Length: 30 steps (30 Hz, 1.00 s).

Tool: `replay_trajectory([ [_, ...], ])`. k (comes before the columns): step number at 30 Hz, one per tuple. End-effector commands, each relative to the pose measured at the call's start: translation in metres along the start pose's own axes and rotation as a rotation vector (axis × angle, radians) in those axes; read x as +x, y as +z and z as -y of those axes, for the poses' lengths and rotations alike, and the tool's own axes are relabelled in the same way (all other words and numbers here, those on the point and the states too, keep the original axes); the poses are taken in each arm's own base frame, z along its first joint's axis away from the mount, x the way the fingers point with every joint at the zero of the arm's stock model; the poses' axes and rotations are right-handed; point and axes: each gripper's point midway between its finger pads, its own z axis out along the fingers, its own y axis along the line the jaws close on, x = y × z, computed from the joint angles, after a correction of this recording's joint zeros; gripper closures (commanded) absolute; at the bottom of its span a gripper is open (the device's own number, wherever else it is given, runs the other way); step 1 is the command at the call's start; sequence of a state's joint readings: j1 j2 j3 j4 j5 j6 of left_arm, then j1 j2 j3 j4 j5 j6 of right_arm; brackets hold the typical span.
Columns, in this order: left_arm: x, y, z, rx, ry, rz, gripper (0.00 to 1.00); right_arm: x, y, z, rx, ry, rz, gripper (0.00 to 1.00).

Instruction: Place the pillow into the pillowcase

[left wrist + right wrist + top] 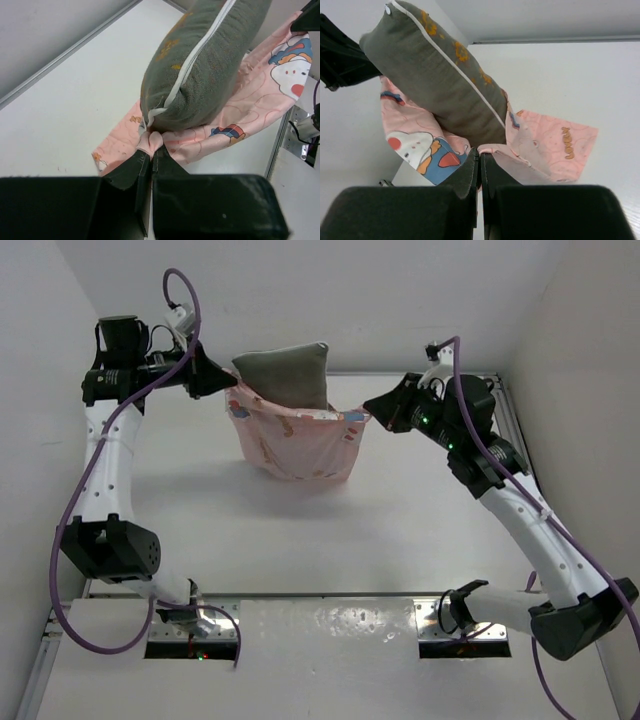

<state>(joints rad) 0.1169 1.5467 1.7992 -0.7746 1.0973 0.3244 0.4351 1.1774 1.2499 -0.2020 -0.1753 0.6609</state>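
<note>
— How far along are they?

— Midway. The left pincer [229, 385] and right pincer [369, 413] are each clamped on a corner of the pillowcase [295, 448] mouth, holding it strung open between them. The pillow [285, 375] stands half inside, top poking out.

— And next?

— I'd guess a lift or shake, so it slides down.

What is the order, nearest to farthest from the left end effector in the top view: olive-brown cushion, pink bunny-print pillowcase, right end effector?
1. Pink bunny-print fabric pillowcase: corner pinched in the left end effector.
2. Plump olive-brown fabric pillow: just to its right, standing in the pillowcase.
3. Right end effector: far side, gripping the opposite corner.
</note>
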Motion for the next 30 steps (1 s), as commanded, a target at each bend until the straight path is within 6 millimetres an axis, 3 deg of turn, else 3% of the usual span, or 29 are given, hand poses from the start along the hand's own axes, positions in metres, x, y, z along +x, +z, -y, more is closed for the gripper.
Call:
replay_trajectory([
  [1, -0.053, -0.013, 0.008, -0.047, 0.165, 0.098, 1.0, -0.051, -0.011, -0.032, -0.065, -0.074, 0.143, 1.0],
  [3, -0.066, -0.018, 0.011, -0.065, 0.209, 0.112, 1.0, -0.055, -0.013, -0.035, -0.049, -0.104, 0.162, 1.0],
  [6, -0.053, -0.017, 0.008, -0.086, 0.23, 0.074, 1.0, -0.029, -0.006, -0.024, -0.012, -0.12, 0.131, 1.0],
  [9, -0.045, -0.014, 0.002, -0.125, 0.246, 0.046, 1.0, -0.023, 0.002, -0.023, 0.004, -0.128, 0.109, 1.0],
  [10, -0.051, -0.015, -0.001, -0.145, 0.259, 0.054, 1.0, -0.043, -0.001, -0.037, -0.018, -0.162, 0.145, 1.0],
  [13, -0.092, -0.03, -0.001, -0.19, 0.304, 0.125, 1.0, -0.078, -0.007, -0.06, -0.026, -0.243, 0.21, 1.0],
  [14, -0.104, -0.035, 0.003, -0.196, 0.312, 0.148, 1.0, -0.084, -0.009, -0.064, -0.026, -0.259, 0.23, 1.0],
  [18, -0.106, -0.037, 0.003, -0.201, 0.318, 0.158, 1.0, -0.075, -0.008, -0.056, 0.027, -0.307, 0.245, 1.0],
  [19, -0.108, -0.037, 0.002, -0.208, 0.319, 0.163, 1.0, -0.081, -0.01, -0.058, 0.031, -0.316, 0.259, 1.0],
  [20, -0.121, -0.041, 0.006, -0.22, 0.33, 0.189, 1.0, -0.08, -0.007, -0.058, 0.044, -0.332, 0.236, 1.0],
  [21, -0.13, -0.044, 0.002, -0.237, 0.332, 0.203, 1.0, -0.107, -0.018, -0.075, 0.025, -0.357, 0.29, 1.0],
  [23, -0.158, -0.057, 0.007, -0.263, 0.351, 0.26, 1.0, -0.119, -0.02, -0.087, 0.018, -0.388, 0.304, 1.0],
  [25, -0.169, -0.067, 0.008, -0.278, 0.338, 0.294, 1.0, -0.134, -0.03, -0.096, 0.016, -0.41, 0.35, 1.0],
  [26, -0.17, -0.069, 0.01, -0.278, 0.33, 0.298, 1.0, -0.138, -0.036, -0.096, 0.019, -0.406, 0.372, 1.0],
  [30, -0.13, -0.054, -0.005, -0.245, 0.225, 0.251, 1.0, -0.094, -0.016, -0.063, 0.072, -0.377, 0.307, 1.0],
])
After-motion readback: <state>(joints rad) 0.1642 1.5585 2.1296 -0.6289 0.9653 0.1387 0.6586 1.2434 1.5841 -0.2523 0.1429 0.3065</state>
